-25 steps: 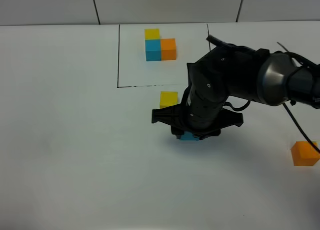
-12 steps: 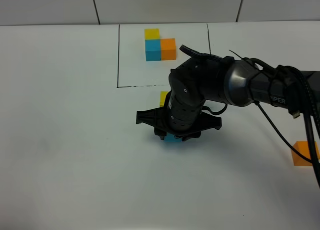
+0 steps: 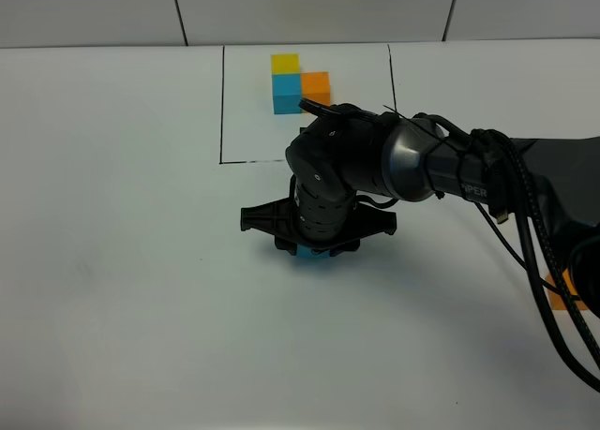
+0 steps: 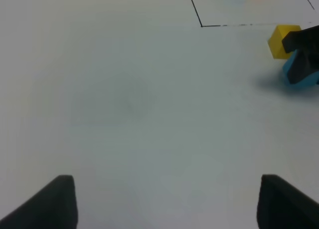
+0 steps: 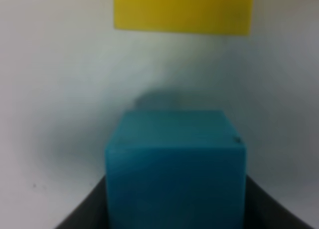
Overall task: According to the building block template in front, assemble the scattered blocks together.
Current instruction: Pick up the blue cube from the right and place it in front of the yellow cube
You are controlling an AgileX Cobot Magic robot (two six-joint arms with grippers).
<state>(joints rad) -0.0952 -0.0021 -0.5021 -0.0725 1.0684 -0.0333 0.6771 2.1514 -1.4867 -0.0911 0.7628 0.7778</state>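
Note:
The building block template [image 3: 286, 93] is a yellow, blue and orange cluster inside a black drawn frame at the back; its orange cube is partly behind my right arm. My right gripper [image 3: 314, 250] is shut on the light blue cube [image 3: 312, 259] and holds it low over the table, just in front of the frame. The right wrist view shows this blue cube [image 5: 175, 164] between the fingers, with the loose yellow cube [image 5: 182, 9] just beyond it and a gap between them. The arm hides the yellow cube in the high view. The loose orange cube [image 3: 555, 297] lies far right. My left gripper [image 4: 169, 204] is open and empty.
The left wrist view shows the yellow cube [image 4: 283, 39] with the blue cube [image 4: 300, 78] just in front of it, near the frame's front line [image 4: 234, 25]. Black cables [image 3: 525, 233] trail from the right arm across the right side, over the orange cube.
My right gripper has moved left and down with the blue cube in it. The arm now covers the yellow cube in the high view. The orange cube has not moved.

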